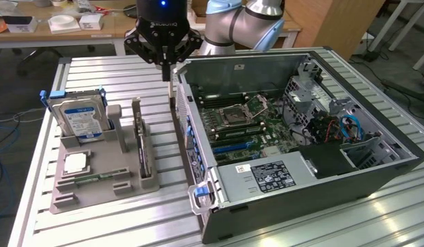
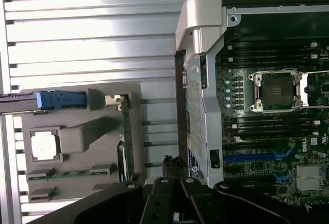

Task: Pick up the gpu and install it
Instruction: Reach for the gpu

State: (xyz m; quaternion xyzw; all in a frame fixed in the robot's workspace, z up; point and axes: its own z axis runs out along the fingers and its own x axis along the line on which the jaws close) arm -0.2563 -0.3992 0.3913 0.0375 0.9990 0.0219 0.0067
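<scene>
Plainly the gpu (image 1: 139, 146) stands on edge in the grey holder (image 1: 74, 198) on the tabletop (image 1: 129, 226). It looks light, stiff and fragile, best pinched along its top edge. The gripper (image 1: 164, 69) hovers beyond it, fingers closed on nothing.

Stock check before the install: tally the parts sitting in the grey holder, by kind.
hard drive: 1
processor chip: 1
memory stick: 1
gpu: 1
Total in the grey holder: 4
</scene>
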